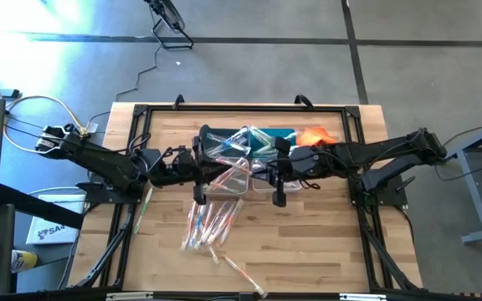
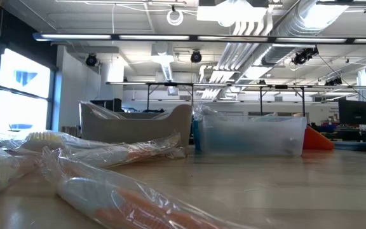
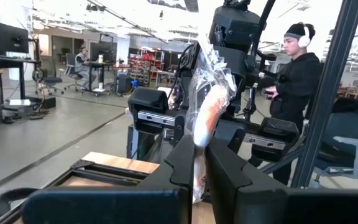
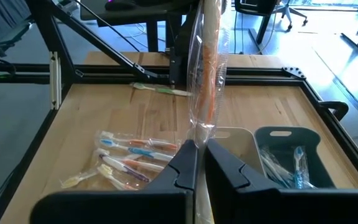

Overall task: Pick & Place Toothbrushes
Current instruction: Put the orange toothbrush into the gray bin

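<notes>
Toothbrushes [image 1: 212, 224], clear-wrapped, orange, blue and whitish handles: loose heap on table; more in bins; one orange-handled [image 4: 209, 81] upright

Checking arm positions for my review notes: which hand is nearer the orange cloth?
Right. The right hand sits just beside the orange cloth, by the bins; the left hand is farther off, across the bins. Each grips a wrapped toothbrush.

overhead looks straight down, low camera skims the table [image 2: 284, 191], wrist cameras ride close; all share it
</notes>
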